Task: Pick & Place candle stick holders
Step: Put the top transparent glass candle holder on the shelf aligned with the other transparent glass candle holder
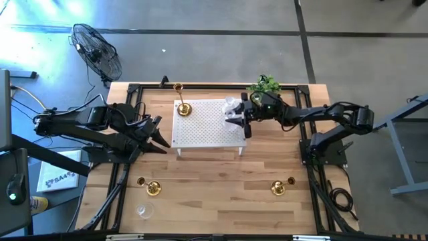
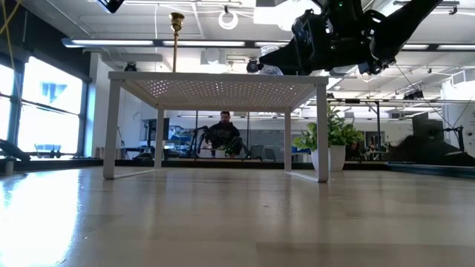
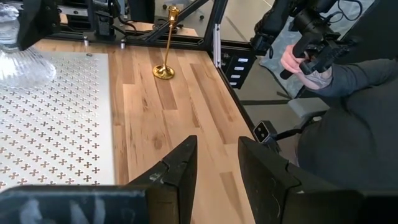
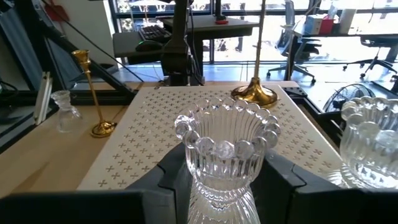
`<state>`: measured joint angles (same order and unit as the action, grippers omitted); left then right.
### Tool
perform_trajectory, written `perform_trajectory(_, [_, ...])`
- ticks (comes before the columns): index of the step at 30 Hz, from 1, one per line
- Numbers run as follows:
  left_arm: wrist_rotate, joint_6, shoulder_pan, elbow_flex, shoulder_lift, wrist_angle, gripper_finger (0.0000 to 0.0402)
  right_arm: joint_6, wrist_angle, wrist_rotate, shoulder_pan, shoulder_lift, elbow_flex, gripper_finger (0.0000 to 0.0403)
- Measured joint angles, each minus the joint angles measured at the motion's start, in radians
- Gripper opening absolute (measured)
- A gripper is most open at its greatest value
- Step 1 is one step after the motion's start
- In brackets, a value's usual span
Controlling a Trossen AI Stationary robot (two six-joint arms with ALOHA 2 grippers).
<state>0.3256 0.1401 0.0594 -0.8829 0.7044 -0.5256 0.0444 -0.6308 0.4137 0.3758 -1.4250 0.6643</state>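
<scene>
Left gripper (image 1: 162,141): fingers parted around nothing, just off the white perforated stand's (image 1: 208,132) nine o'clock edge.
Brass holders: one (image 1: 182,108) on the stand at ten o'clock; others (image 1: 153,189) (image 1: 278,189) standing on the table (image 1: 214,201) at seven and five o'clock.
Right gripper (image 4: 219,165): pinching a clear glass holder (image 4: 225,152) over the stand's three o'clock edge.
</scene>
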Motion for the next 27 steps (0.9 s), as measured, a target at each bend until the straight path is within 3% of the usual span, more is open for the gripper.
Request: perform_trajectory(27, [0.006, 0.000, 0.000, 0.000, 0.000, 0.000, 0.0113, -0.018, -0.002, 0.005, 0.030, 0.000, 0.000, 0.0116])
